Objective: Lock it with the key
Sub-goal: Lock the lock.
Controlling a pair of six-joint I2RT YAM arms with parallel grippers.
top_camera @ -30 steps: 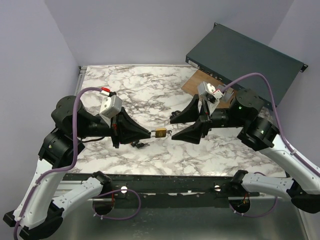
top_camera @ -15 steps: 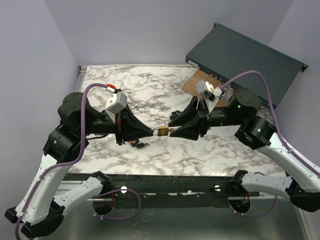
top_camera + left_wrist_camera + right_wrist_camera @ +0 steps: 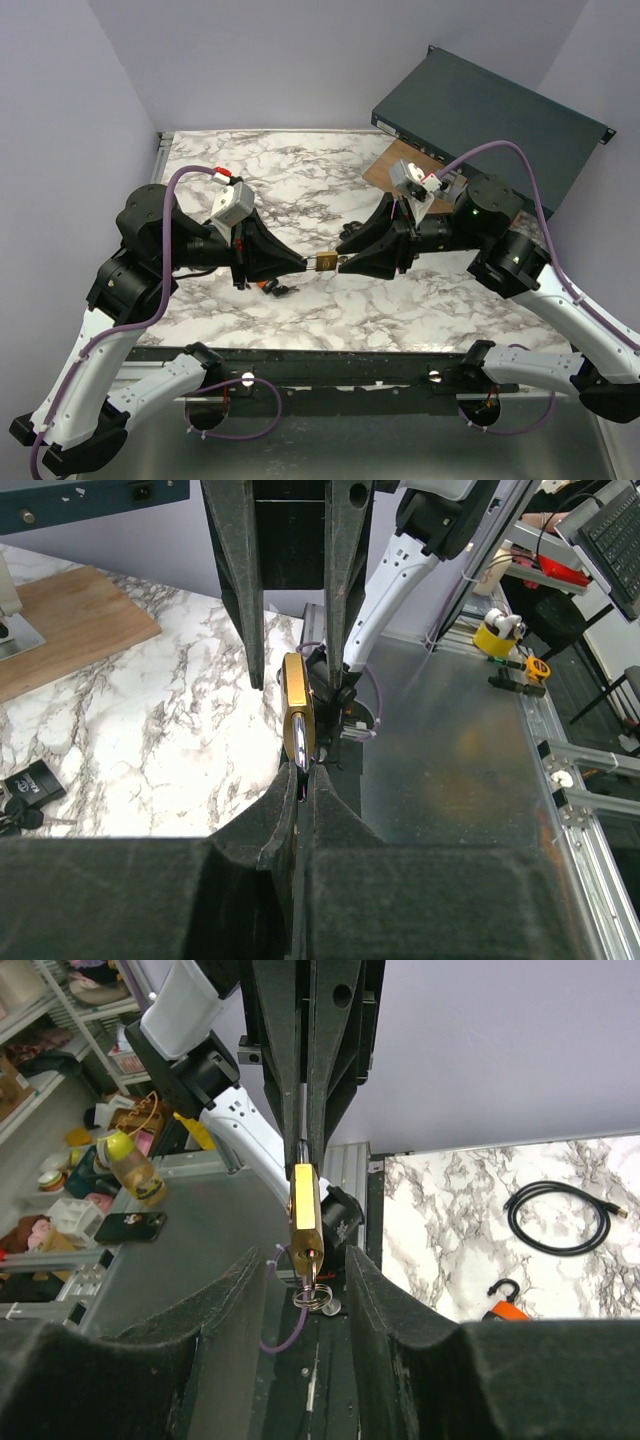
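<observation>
The left hand clamps the stiff, likely slick brass padlock; the right hand, partly open, should pinch the steel key between its fingers.

The left gripper, clamped on the padlock, meets the partly open right gripper nose to nose above the near middle of the marble table, leaving no way between them. A small dark object lies just below. A wooden board and a dark box block the far right; the far left marble stays open.
</observation>
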